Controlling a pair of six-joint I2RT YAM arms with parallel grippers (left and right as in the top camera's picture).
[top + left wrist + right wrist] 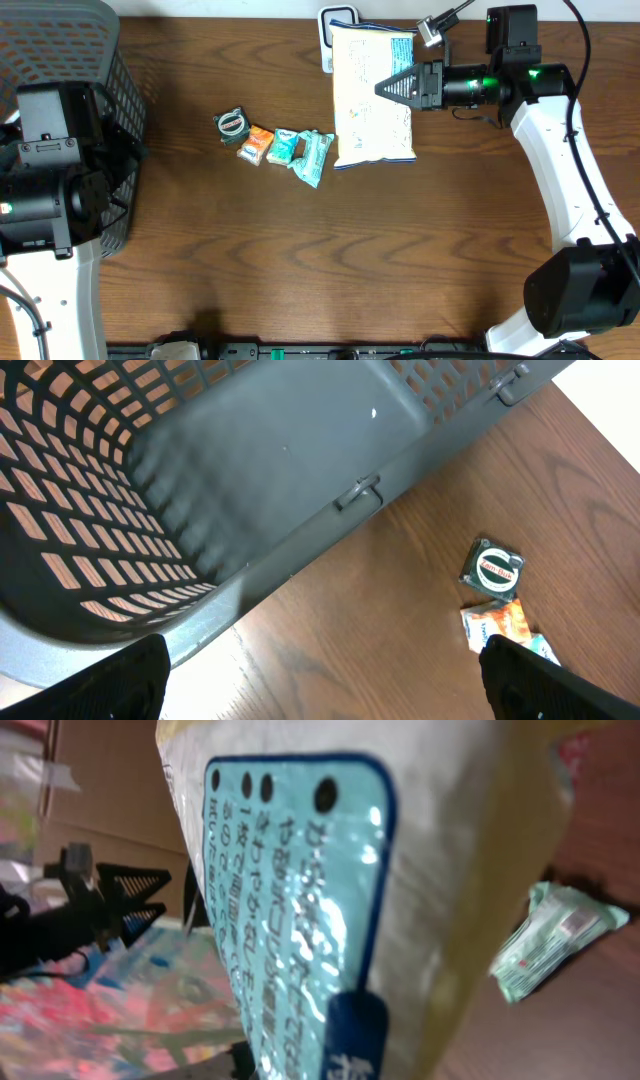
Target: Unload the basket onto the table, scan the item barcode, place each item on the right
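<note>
Basket (60, 40): grey mesh, far left of table (300, 270).
Left gripper (330, 685): fingers spread wide with nothing between them, poised over basket's near rim.
Tin (231, 123): small and square, at the left end of a short row mid-table.
Orange packet (257, 146): just right of tin.
Teal packet (284, 147): touching orange packet.
Green packet (314, 158): right end of row.
Bag (365, 120): task's thing. Large pillow pack in white and yellow film with blue print. It sits at the upper middle of table, its lower left corner just beside green packet. Overhead view does not show whether it hangs clear of table. Right wrist view shows a blue label panel close to the lens. No barcode is seen on bag in any view.
Bag, handling: judged light for its size, soft and puffed with air. The film is glossy, so likely slippery and crinkly, and the contents are probably crushable. Held by one edge it should sag and swing, so turns want to be slow.
Bag, hold point: judged best on the flat sealed margin, not the belly, with fingers off whichever panel carries the barcode.
Right gripper (397, 87): closed tight on bag's right edge, in its upper half. The arm reaches in from the right.
</note>
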